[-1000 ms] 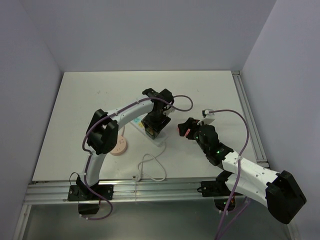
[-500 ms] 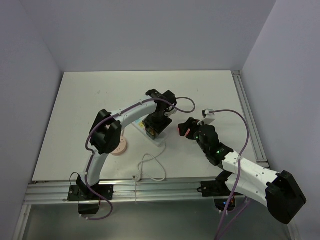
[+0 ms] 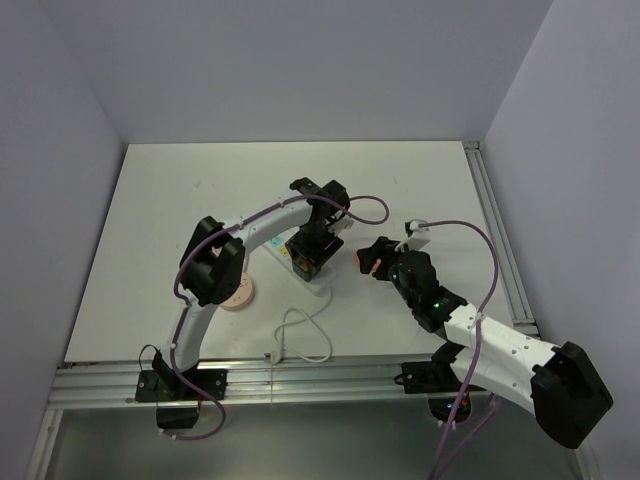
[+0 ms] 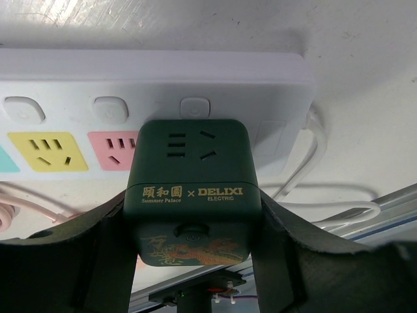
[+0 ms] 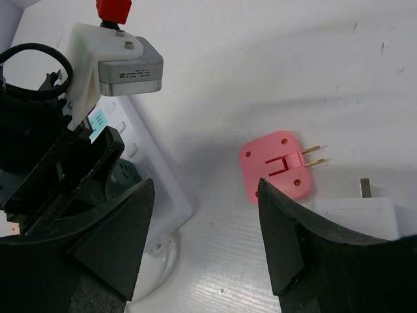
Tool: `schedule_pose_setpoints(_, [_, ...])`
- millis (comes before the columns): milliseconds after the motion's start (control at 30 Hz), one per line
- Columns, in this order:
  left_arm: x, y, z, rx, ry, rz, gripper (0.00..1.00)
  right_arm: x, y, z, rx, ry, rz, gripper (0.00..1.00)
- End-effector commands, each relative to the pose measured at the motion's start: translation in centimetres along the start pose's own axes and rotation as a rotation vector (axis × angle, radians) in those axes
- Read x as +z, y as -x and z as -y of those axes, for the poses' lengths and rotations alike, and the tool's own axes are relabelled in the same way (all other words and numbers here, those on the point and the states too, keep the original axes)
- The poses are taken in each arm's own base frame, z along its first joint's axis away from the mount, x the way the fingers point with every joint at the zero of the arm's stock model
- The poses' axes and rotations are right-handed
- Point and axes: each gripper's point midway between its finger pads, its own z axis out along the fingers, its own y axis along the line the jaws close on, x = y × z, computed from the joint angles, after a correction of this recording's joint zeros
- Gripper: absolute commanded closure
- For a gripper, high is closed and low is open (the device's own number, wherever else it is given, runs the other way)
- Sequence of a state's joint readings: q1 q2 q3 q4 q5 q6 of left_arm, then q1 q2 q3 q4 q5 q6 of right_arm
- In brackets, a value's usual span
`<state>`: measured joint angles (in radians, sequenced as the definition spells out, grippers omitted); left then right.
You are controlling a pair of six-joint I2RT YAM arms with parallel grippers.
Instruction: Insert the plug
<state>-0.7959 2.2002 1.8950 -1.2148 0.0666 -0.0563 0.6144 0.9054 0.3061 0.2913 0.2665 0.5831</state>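
Note:
The plug [image 4: 189,182] is a dark green cube with gold lettering. My left gripper [image 4: 192,218] is shut on its two sides and holds it against the face of the white power strip [image 4: 150,72], just right of the pink socket [image 4: 114,147]. Its prongs are hidden. From above, the left gripper [image 3: 312,250] sits over the strip [image 3: 322,285]. My right gripper [image 5: 205,189] hangs open above bare table, to the right of the strip [image 5: 156,182], with nothing between its fingers. It shows from above too, the right gripper [image 3: 378,256].
A flat pink adapter [image 5: 273,166] with two brass prongs lies on the table just beyond the right fingers, next to a white block [image 5: 358,215]. A pink disc [image 3: 238,293] lies left of the strip. A white cable loop [image 3: 300,340] trails toward the front rail.
My right gripper has stayed in place. The left gripper has barely moved and keeps its hold on the green plug.

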Motion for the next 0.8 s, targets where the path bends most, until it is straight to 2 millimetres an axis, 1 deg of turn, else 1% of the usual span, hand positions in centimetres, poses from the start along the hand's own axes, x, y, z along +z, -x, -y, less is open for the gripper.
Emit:
schedule_pose_setpoints(0, [5.6, -1.7, 1.1, -0.008, -0.065, -0.112, 1.0, 0.0, 1.0, 0.0, 0.012, 0.003, 0.042, 0.28])
schedule_pose_setpoints(33, [5.7, -1.7, 1.1, -0.009, -0.063, -0.104, 1.0, -0.1, 1.0, 0.0, 0.012, 0.002, 0.042, 0.29])
schedule_pose_setpoints(67, [6.0, -2.2, 1.1, -0.022, -0.058, -0.112, 1.0, -0.1, 1.0, 0.0, 0.012, 0.001, 0.045, 0.29])
schedule_pose_setpoints(100, [5.9, -1.9, 1.0, -0.025, -0.047, -0.092, 1.0, -0.1, 1.0, 0.0, 0.011, 0.0, 0.044, 0.29])
schedule_pose_setpoints(200, [6.5, -2.7, 1.0, -0.038, -0.039, -0.118, 1.0, 0.0, 0.9, -0.1, 0.012, 0.004, 0.041, 0.29])
schedule_pose_setpoints(233, [6.7, -2.6, 1.5, -0.031, -0.058, -0.111, 1.0, 0.1, 1.0, -0.2, 0.01, 0.006, 0.039, 0.29])
schedule_pose_setpoints(267, [7.0, -2.9, 1.6, -0.024, -0.069, -0.114, 1.0, 0.2, 0.8, -0.1, 0.008, 0.004, 0.034, 0.29])
schedule_pose_setpoints(433, [7.3, -2.5, 2.1, -0.01, -0.099, -0.076, 0.99, 0.3, 0.8, -0.1, 0.006, 0.002, 0.031, 0.29])
schedule_pose_setpoints(533, [6.8, -2.0, 1.9, -0.005, -0.085, -0.059, 1.0, 0.2, 0.9, -0.1, 0.005, 0.002, 0.033, 0.29])
schedule_pose_setpoints(667, [5.2, -0.5, 1.5, 0.006, -0.062, -0.004, 1.0, 0.2, 0.9, 0.0, 0.003, -0.004, 0.036, 0.29])
schedule_pose_setpoints(733, [4.2, 0.2, 1.1, 0.005, -0.041, 0.027, 0.96, 0.2, 1.0, 0.0, 0.004, -0.004, 0.039, 0.29])
schedule_pose_setpoints(767, [3.7, 0.5, 1.0, 0.006, -0.039, 0.04, 0.91, 0.2, 1.0, 0.0, 0.004, -0.006, 0.041, 0.29])
